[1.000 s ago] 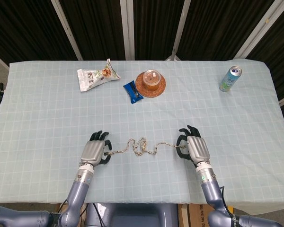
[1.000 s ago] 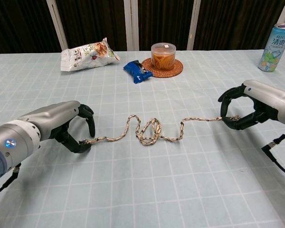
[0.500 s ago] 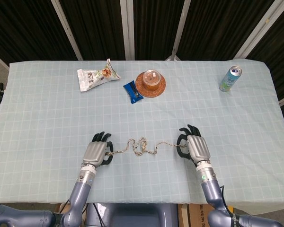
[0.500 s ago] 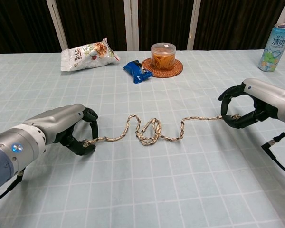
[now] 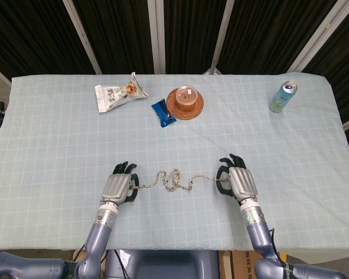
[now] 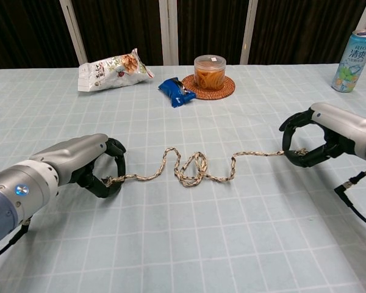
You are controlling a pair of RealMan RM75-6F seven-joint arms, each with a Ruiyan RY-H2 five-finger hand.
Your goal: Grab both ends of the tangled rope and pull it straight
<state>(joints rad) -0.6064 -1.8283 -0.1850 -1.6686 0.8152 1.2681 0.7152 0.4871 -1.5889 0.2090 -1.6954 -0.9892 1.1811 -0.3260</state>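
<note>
A braided tan rope (image 6: 195, 169) lies on the tablecloth near the front edge, looped and tangled in its middle (image 5: 173, 179). My left hand (image 6: 79, 162) (image 5: 118, 185) pinches the rope's left end between thumb and fingers. My right hand (image 6: 326, 133) (image 5: 239, 181) pinches the right end the same way. Between the tangle and the right hand the rope bends sharply, then runs nearly straight just above the cloth. The rope's left stretch still curves.
At the back stand a snack bag (image 6: 113, 69), a blue packet (image 6: 177, 92), a lidded jar on a woven coaster (image 6: 210, 72) and a drink can (image 6: 354, 52) at far right. The checked tablecloth (image 5: 75, 145) covers the whole table.
My left hand has shifted slightly inward and forward with its rope end; the right hand stays almost still. The tangle keeps its shape.
</note>
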